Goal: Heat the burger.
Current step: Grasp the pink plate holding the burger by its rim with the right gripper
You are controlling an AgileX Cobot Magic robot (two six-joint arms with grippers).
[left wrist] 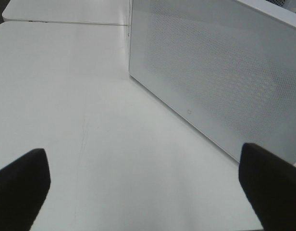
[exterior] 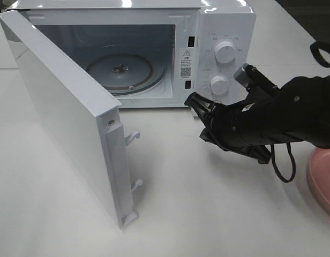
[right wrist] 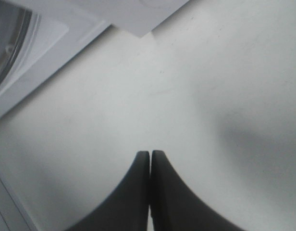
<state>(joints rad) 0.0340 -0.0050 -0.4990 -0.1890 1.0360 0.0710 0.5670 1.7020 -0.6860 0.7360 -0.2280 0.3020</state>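
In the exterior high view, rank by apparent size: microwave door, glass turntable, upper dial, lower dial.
1. microwave door, swung open toward the camera, so its nearness enlarges it.
2. glass turntable.
3. upper dial and lower dial: these look alike, so not ranked.

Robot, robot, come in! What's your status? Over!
Left tool open, empty. Right tool shut, empty, by the microwave. Burger not in view. Door open, turntable bare.
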